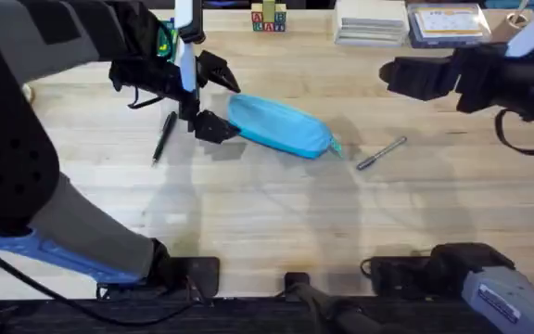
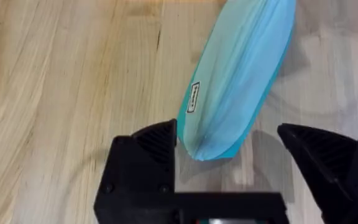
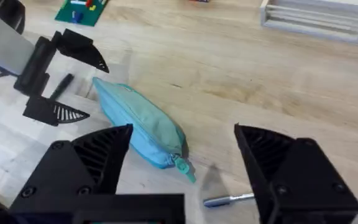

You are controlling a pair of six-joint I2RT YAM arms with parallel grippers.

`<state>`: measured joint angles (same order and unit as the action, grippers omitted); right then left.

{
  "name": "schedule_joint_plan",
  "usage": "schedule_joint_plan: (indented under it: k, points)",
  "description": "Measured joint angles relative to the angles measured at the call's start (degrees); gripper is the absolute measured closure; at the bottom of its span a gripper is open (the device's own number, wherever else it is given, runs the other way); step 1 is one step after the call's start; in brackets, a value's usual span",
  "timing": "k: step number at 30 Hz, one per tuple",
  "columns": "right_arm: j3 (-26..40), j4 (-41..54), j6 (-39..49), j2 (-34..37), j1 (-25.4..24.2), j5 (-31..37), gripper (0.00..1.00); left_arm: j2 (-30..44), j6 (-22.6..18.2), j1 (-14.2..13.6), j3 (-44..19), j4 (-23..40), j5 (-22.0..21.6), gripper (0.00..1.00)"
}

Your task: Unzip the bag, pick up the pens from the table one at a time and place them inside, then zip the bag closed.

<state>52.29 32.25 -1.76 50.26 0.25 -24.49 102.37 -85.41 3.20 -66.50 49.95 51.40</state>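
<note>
The light blue bag (image 1: 281,127) lies slanted on the table (image 1: 267,223), its zipper shut and the teal pull tab (image 3: 184,167) at its right end. My left gripper (image 1: 219,97) is open and low, its jaws on either side of the bag's left end (image 2: 238,81) without closing on it. A black pen (image 1: 164,136) lies just left of that gripper. A silver-grey pen (image 1: 381,153) lies to the right of the bag. My right gripper (image 3: 184,132) is open and empty, raised over the far right of the table (image 1: 401,74), apart from the bag (image 3: 145,124) and the silver pen (image 3: 229,200).
Along the far edge stand coloured letter blocks (image 1: 268,19), a white slatted box (image 1: 371,23) and a clear case (image 1: 448,23). A green plate with bricks (image 3: 79,9) lies beyond the left gripper. The near half of the tabletop is bare wood.
</note>
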Motion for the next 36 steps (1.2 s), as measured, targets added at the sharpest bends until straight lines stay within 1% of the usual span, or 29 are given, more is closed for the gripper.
schedule_joint_plan:
  k: [3, 10, 23, 24, 25, 26, 28, 29, 30, 36]
  points:
    - [0.0, 0.0, 0.0, 0.0, 0.0, 0.0, 0.005, 0.0, -0.1, 0.0, 0.0, 0.0, 0.4, 0.01]
    - [0.0, 0.0, 0.0, 0.0, 0.0, 0.0, 0.004, 0.0, -0.1, 0.0, 0.0, 0.0, 3.2, 0.01]
    - [0.0, 0.0, 0.0, 0.0, 0.0, 0.0, 0.005, 0.0, -0.1, 0.0, 0.0, 0.0, 4.3, 0.008]
    - [0.0, 0.0, 0.0, 0.0, 0.0, 0.0, 0.005, 0.0, 0.0, 0.0, 0.0, -0.1, 4.4, 0.067]
    - [0.0, 0.0, 0.0, 0.0, 0.0, 0.0, 0.004, 0.0, 0.0, 0.0, 0.0, -0.3, 4.4, 0.238]
    - [0.0, 0.0, 0.0, 0.0, 0.0, 0.0, 0.004, 0.0, 0.0, 0.0, 0.0, -0.4, 4.4, 0.371]
    - [0.0, 0.0, 0.0, 0.0, 0.0, 0.0, 0.004, 0.0, -0.1, 0.0, 0.0, -0.6, 4.5, 0.715]
    - [0.0, 0.0, 0.0, 0.0, 0.0, 0.0, 0.005, 0.0, -0.1, 0.1, 0.0, -0.7, 4.4, 0.852]
    - [0.0, 0.0, 0.0, 0.0, 0.0, 0.0, 0.004, 0.0, -0.3, 0.1, 0.0, -0.6, 4.4, 0.954]
    - [0.0, 0.2, 0.0, 0.0, 0.0, 0.0, 0.004, 0.0, -0.3, 0.1, 0.0, -0.6, 4.4, 0.956]
